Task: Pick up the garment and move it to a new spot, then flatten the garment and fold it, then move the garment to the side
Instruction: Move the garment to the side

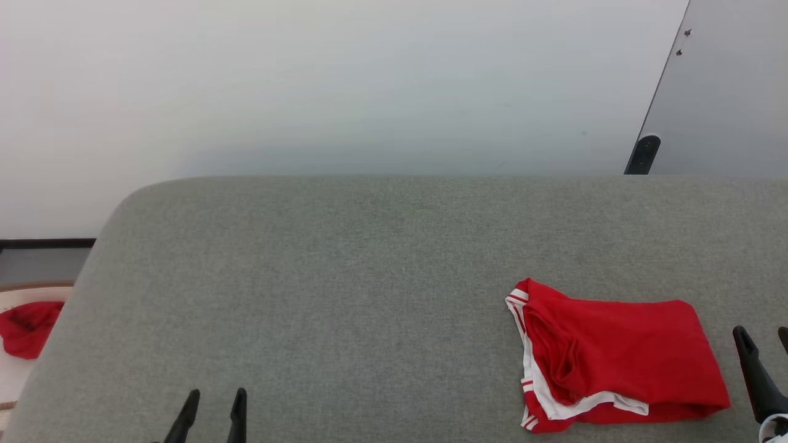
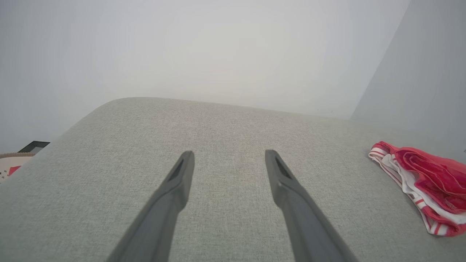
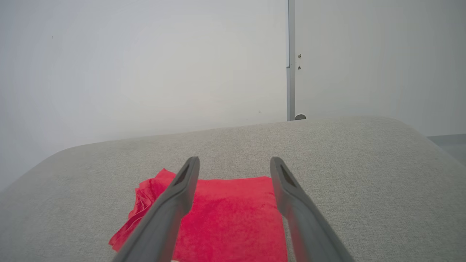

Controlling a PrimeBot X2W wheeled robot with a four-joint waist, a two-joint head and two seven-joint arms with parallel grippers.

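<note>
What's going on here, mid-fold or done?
Nothing is held. The garment lies folded in a compact rectangle on the right part of the grey padded surface. The right gripper hangs open just right of it, not touching; the left gripper is open over bare surface. Another red cloth sits off the left edge.

The head view's right edge cuts the right claw (image 1: 761, 335), one finger barely showing; the bottom edge cuts the left claw (image 1: 217, 394). The garment (image 1: 622, 351) lies folded, its front hidden, and runs off the left wrist view's right edge. The red cloth (image 1: 28, 329) far left is too small to identify
</note>
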